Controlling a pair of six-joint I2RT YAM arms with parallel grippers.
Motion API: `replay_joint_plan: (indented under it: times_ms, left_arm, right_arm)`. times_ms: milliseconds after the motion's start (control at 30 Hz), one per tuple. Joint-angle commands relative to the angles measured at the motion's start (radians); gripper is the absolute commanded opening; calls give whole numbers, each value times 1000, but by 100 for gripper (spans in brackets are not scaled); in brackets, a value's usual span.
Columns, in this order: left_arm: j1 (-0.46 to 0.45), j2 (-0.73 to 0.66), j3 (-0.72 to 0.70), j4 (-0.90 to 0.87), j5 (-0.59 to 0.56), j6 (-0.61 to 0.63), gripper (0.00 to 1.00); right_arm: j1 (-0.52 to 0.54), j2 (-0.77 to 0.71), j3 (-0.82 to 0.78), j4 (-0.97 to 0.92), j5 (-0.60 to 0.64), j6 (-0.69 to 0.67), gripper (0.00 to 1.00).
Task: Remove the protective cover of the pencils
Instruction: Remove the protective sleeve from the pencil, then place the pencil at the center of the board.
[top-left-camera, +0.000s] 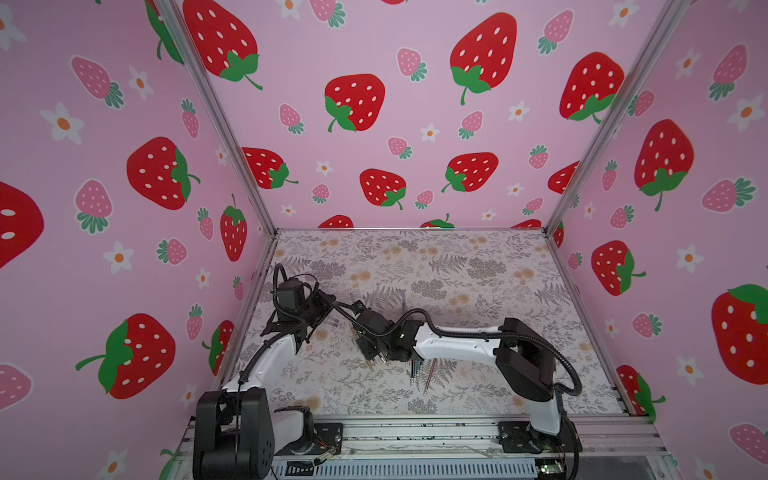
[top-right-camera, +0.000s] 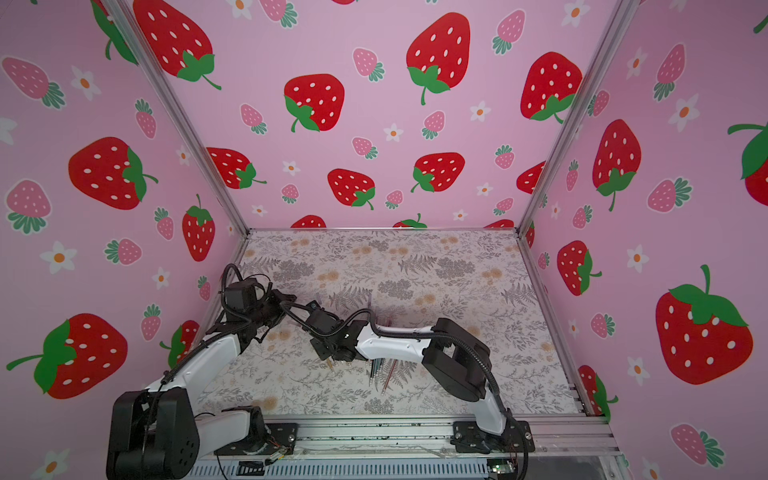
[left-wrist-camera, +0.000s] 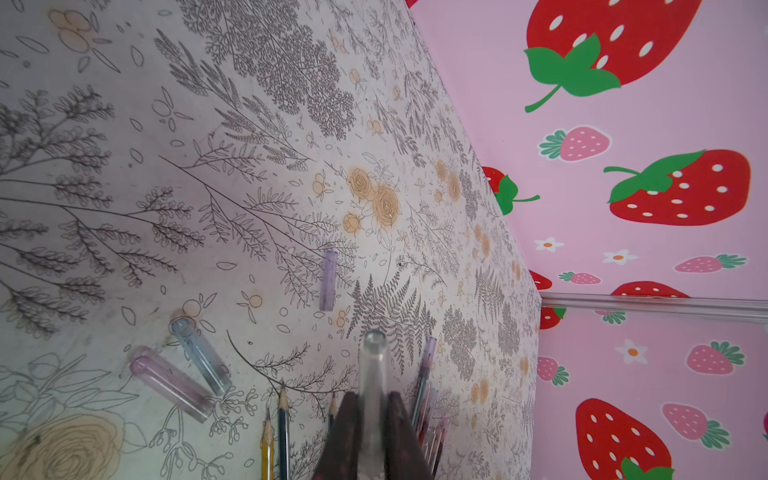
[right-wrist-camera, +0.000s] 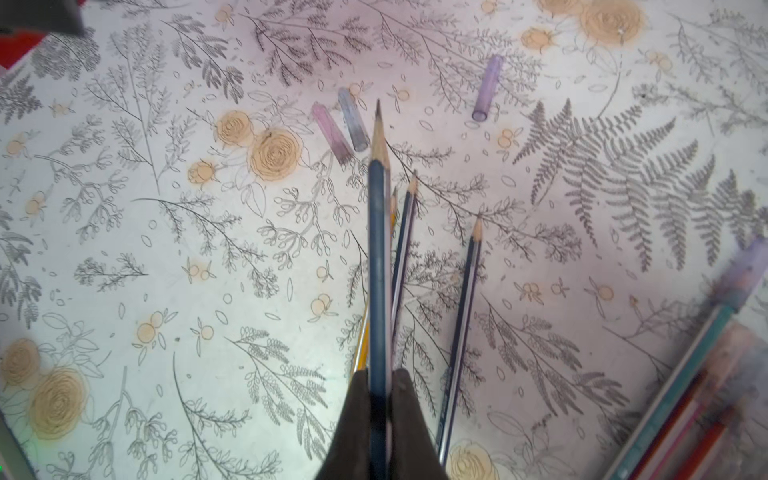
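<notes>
Pencils (top-left-camera: 415, 371): thin sticks scattered on the floral-patterned bench (top-left-camera: 478, 266), toward its near edge. In both top views they lie partly under the right arm.
Right end effector (right-wrist-camera: 380, 376): clamped shut on the held pencil (right-wrist-camera: 378, 232). It is dark blue, and its bare sharpened tip points away from the wrist camera, above the bench.
Left end effector (left-wrist-camera: 373, 399): clamped shut on the clear cover (left-wrist-camera: 374, 357), a see-through tube that sticks out past the fingertips. No pencil shows inside it.
Step in hand: pencil and cover sit in separate grips, apart from each other. By my reading this pencil's cover is off and both pieces wait to be put down.
Next move: probably lay the held pencil beside the bare ones and drop the clear cover near the loose ones. The next capped pencil would then need one grip on the shaft, one on the cap, and a straight pull along its length.
Covers, counted: four. One is held and three lie loose: the pink cover (right-wrist-camera: 331, 133) and blue-grey cover (right-wrist-camera: 353, 120) side by side, and the purple cover (right-wrist-camera: 487, 88) apart from them.
Bare pencils, counted: four. One is held and three lie on the bench: a yellow pencil (right-wrist-camera: 361, 345) partly hidden behind the held one, and two dark striped pencils (right-wrist-camera: 405, 249) (right-wrist-camera: 461, 332).
Capped pencils (right-wrist-camera: 685, 395): a blurred, overlapping bunch with teal, red and pink shafts, at the edge of the right wrist view. I cannot count them.
</notes>
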Motion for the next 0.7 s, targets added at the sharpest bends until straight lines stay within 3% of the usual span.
replay_joint_plan:
  times_ms: [0, 667]
  left_arm:
    - [1, 16, 38, 24, -39, -14, 0]
    - [-42, 250, 144, -42, -86, 46, 0]
  right_arm:
    - [60, -42, -36, 19, 95, 39, 0]
    - [68, 34, -31, -52, 141, 149, 0]
